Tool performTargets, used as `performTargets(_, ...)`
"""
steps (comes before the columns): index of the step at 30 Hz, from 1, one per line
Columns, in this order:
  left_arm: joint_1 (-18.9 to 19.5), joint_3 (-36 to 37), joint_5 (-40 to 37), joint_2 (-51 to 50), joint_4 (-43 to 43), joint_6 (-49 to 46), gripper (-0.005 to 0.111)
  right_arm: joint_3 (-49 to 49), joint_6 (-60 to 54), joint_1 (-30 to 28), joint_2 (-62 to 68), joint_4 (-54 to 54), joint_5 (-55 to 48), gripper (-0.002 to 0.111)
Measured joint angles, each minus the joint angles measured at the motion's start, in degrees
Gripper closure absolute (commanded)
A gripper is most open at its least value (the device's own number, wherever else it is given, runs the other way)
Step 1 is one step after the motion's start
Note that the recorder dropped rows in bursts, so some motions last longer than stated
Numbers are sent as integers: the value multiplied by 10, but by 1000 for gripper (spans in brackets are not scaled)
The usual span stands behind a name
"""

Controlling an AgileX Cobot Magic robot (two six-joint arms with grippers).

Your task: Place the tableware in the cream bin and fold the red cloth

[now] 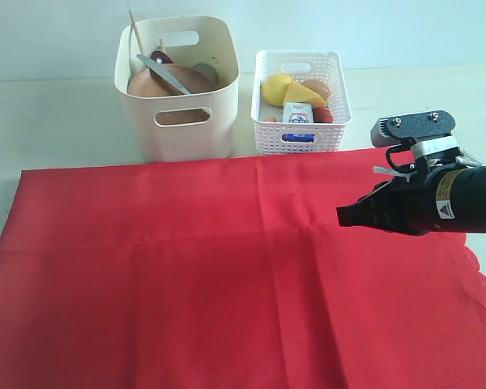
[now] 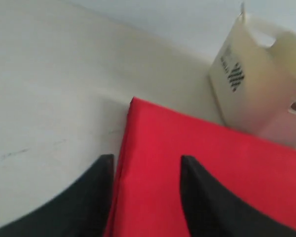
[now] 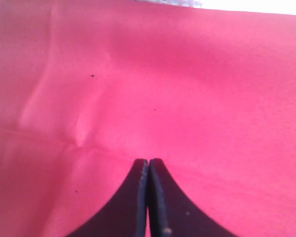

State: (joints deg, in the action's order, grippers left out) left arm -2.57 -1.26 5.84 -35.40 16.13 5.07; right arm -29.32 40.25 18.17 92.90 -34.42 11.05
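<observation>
The red cloth [image 1: 186,267] is lying flat and wide open on the desk [image 1: 57,113]. Its long way is running left to right across the picture, and its wavy edge is lying at the far right, under the right arm. Nothing is sitting on it.

The right claw [image 1: 344,216] is hanging just above the right half of the cloth, pointing left. Its two fingers are pressing tight together, and I am seeing nothing between them. The wavy edge is lying behind it, to the right, so I think it is needing to open and back up to pinch that side.

The left claw [image 2: 147,159] is showing only in its own camera. Its fingers are standing wide apart, holding nothing. The cloth's left edge is running between them, and the far left corner is lying just ahead. I think this claw is the nearer one to a corner.

The cream bin [image 1: 215,121] is standing just past the cloth's far edge, in the upper left of the picture. The brown plate [image 1: 158,83], the knife [image 1: 164,73] and the chopsticks [image 1: 135,28] are resting inside it. The white basket [image 1: 267,134] of food is standing just beside it. Both are sitting off the cloth, so I think the fold is having lots of room.
</observation>
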Motion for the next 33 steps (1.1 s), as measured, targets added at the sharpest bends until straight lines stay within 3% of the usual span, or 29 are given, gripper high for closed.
performTargets(3, 0, -18, 17, -109, -28, 0, 27, 0, 0, 0, 0, 0, 0, 108)
performTargets(7, 0, -53, 32, -251, -44, -1, 18, 0, 0, 0, 0, 0, 0, 108)
performTargets(14, -19, -105, 68, -458, -55, -1, 18, 0, 0, 0, 0, 0, 0, 108)
performTargets(18, -55, -127, 112, -533, -92, -1, 18, 0, 0, 0, 0, 0, 0, 108)
performTargets(22, -61, -150, 132, -591, -92, -3, 20, 0, 0, 0, 0, 0, 0, 108)
performTargets(24, -61, -160, 144, -606, -92, -4, 28, 0, 0, 0, 0, 0, 0, 108)
performTargets(26, -61, -168, 157, -621, -95, -5, 44, 0, -2, 0, 0, 0, 0, 108)
performTargets(27, -61, -171, 161, -625, -95, -5, 56, 0, -4, 0, 0, 0, 0, 108)
performTargets(28, -61, -171, 164, -628, -97, -5, 84, 0, -5, 0, 0, 0, 0, 108)
performTargets(29, -61, -171, 167, -629, -97, -5, 100, 0, -6, 0, 0, 0, 0, 108)
performTargets(33, -64, -175, 154, -628, -101, 9, 107, 0, -6, 0, 0, 0, -8, 108)
